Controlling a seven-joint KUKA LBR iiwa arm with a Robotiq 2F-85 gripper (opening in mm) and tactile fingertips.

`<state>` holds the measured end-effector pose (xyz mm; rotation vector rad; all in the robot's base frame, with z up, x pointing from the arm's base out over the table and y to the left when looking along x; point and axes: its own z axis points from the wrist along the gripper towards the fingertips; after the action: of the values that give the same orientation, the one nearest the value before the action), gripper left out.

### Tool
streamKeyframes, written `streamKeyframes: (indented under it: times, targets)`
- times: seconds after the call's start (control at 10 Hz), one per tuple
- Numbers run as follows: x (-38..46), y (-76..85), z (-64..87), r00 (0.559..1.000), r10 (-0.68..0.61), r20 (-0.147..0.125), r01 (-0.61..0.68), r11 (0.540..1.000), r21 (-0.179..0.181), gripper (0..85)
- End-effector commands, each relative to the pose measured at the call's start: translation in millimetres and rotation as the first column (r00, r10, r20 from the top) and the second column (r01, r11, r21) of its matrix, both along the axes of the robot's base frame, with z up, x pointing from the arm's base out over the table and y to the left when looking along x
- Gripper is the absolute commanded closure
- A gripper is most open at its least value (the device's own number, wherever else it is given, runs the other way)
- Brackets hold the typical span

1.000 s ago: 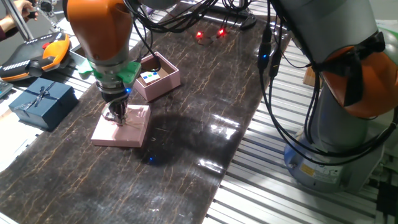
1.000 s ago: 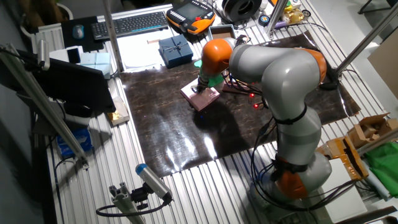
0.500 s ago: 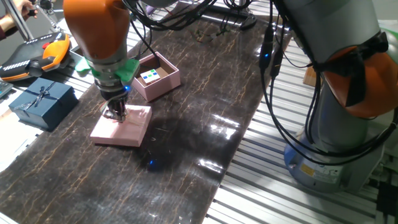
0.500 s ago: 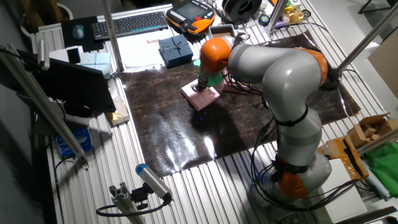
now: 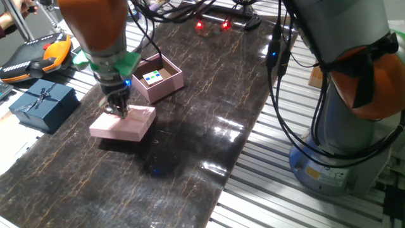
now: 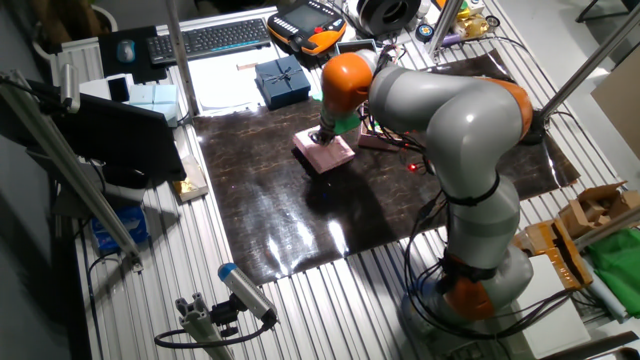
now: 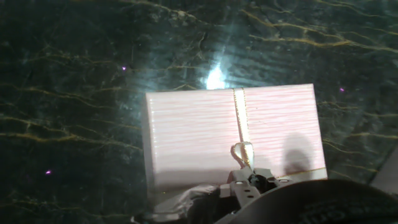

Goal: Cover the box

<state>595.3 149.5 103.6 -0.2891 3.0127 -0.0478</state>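
Note:
The pale pink box stands open on the dark mat, with a white cube with coloured squares inside. Its matching pink lid hangs a little above the mat, to the front left of the box, with a shadow under it. My gripper is shut on the thin bow on top of the lid. The lid and gripper also show in the other fixed view, where the arm partly hides the box. In the hand view the lid fills the middle, with the gripper over its lower part.
A dark blue box with a bow sits left of the mat on the slatted table; it also shows in the other fixed view. An orange-black pendant lies at the back left. Cables hang from the arm over the mat's far side.
The lid has risen off the mat in my gripper and shifted slightly left; its shadow now shows beneath it. The box has not moved.

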Motion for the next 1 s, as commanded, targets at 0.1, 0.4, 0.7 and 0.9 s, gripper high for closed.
streamKeyframes:
  times: [0.1, 0.4, 0.7, 0.9]
  targets:
    - [-1.6, -6.0, 17.7, 0.999, -0.047, -0.01, 0.047, 0.999, 0.007, 84.3]
    - [-2.2, -14.3, 46.6, 0.994, -0.102, -0.026, 0.102, 0.995, -0.007, 84.3]
    - [-1.1, -28.5, 68.4, 0.984, -0.174, -0.026, 0.173, 0.985, -0.008, 84.3]
    - [-0.5, -42.1, 75.6, 0.972, -0.235, -0.021, 0.235, 0.972, -0.008, 84.3]
